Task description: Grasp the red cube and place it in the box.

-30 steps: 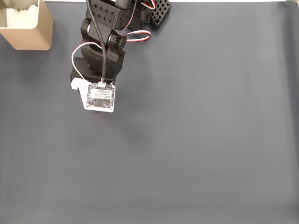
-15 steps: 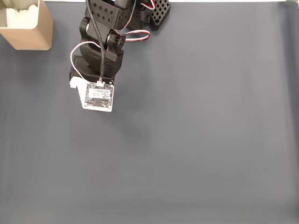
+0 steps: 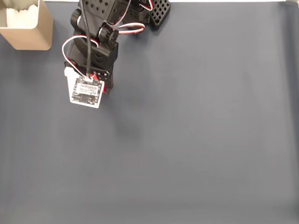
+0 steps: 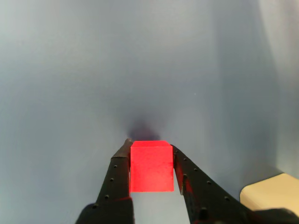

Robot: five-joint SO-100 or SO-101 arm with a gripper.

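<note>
In the wrist view the red cube (image 4: 150,165) sits squarely between my two black fingers, lifted above the grey mat, with its shadow on the mat just beyond it. My gripper (image 4: 149,145) is shut on it. A corner of the tan box (image 4: 268,193) shows at the lower right of that view. In the fixed view the box (image 3: 32,32) stands at the top left corner, open-topped with a white inside. The arm (image 3: 93,42) reaches down from the top edge, and its white camera board (image 3: 85,92) hides the fingers. A sliver of the red cube (image 3: 106,88) peeks out beside the board.
A dark grey mat (image 3: 196,140) covers the whole table in the fixed view. The arm's black base (image 3: 156,11) stands at the top edge, right of the arm. White and red cables (image 3: 126,29) loop beside the upper arm.
The arm has swung left in the fixed view, carrying the camera board closer to the box. A sliver of red now shows beside the board.
</note>
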